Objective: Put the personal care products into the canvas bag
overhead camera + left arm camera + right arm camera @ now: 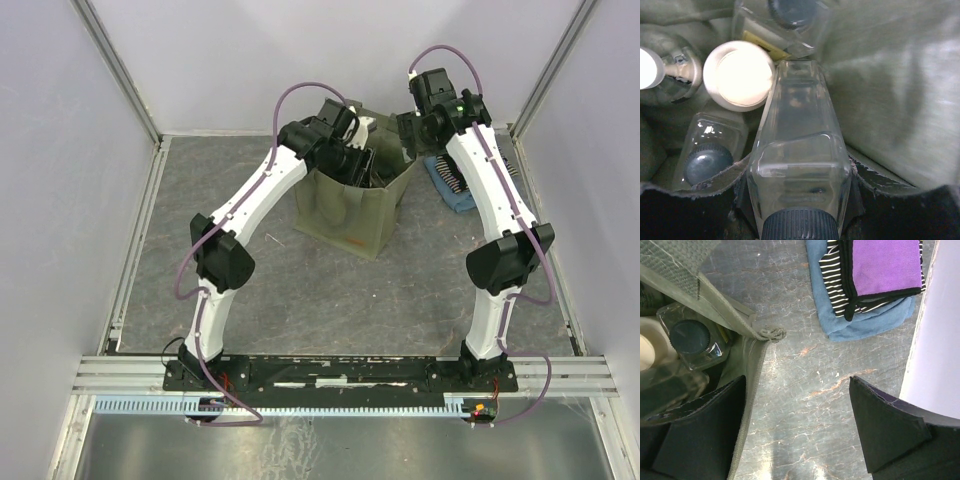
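Capped bottle (pixel 800 145) in left hand (pixel 800 200), jar (pixel 740 75) behind, hidden from overhead

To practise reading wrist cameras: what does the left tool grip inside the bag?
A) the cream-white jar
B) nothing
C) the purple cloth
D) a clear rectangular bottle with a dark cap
D: the left wrist view shows the left tool closed on a clear rectangular bottle, with the cream-white jar ungripped beside it in the canvas bag.
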`<state>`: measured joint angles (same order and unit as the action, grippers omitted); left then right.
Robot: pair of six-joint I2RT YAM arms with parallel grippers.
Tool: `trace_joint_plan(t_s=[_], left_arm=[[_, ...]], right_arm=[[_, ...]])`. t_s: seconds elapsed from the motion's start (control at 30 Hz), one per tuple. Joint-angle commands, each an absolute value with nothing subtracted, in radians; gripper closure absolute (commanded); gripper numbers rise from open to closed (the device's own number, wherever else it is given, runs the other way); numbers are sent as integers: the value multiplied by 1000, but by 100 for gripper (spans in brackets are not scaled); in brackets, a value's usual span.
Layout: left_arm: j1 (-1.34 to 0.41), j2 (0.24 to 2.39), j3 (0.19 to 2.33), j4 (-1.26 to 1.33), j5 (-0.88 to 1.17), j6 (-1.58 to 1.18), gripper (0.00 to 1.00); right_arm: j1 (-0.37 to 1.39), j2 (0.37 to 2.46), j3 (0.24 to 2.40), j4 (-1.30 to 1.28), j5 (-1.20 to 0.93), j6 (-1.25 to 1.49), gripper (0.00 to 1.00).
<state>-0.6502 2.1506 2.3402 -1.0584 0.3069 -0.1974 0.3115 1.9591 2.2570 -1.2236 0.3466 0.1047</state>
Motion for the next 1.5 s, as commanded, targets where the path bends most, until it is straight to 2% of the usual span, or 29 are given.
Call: trace_joint_plan(t_s=[0.0, 0.13, 0.23, 0.3, 0.4, 0.47, 0.5, 0.57, 0.77, 1.03, 1.13, 1.3, 1.47], left_arm=[[-649, 2152, 2403, -981, 264, -204, 97], [-648, 2167, 2404, -995, 244, -204, 97], [-650, 2173, 2405, -995, 252, -210, 87], [-652, 2175, 2407, -987, 264, -211, 74], [-652, 2170, 2407, -965, 305, -217, 41], [-652, 2161, 2407, -950, 320, -222, 22], [-652, 2156, 2407, -943, 326, -225, 14], [-653, 2146, 2410, -933, 341, -230, 7], [-650, 2120, 2406, -868, 466, -278, 4], [-601, 2038, 2418, -854, 439, -286, 2], [-568, 1977, 2416, -837, 371, -246, 2], [-490, 1852, 2393, -772, 232, -189, 2], [-408, 1718, 2234, -633, 16, -151, 1]], right_arm=[[296, 1949, 2309, -1190, 401, 108, 10], [295, 1961, 2316, -1195, 400, 110, 10], [294, 1969, 2328, -1196, 398, 110, 10], [294, 1978, 2337, -1199, 395, 109, 9], [295, 1986, 2346, -1201, 390, 109, 9], [295, 1989, 2350, -1202, 388, 109, 9], [295, 1989, 2352, -1202, 389, 108, 9], [294, 1991, 2355, -1204, 390, 108, 9], [288, 1991, 2361, -1202, 379, 109, 8], [279, 1972, 2361, -1185, 357, 108, 6], [270, 1933, 2331, -1128, 292, 110, 1], [258, 1776, 2157, -894, 189, 114, 0], [242, 1670, 2037, -711, 187, 108, 0]])
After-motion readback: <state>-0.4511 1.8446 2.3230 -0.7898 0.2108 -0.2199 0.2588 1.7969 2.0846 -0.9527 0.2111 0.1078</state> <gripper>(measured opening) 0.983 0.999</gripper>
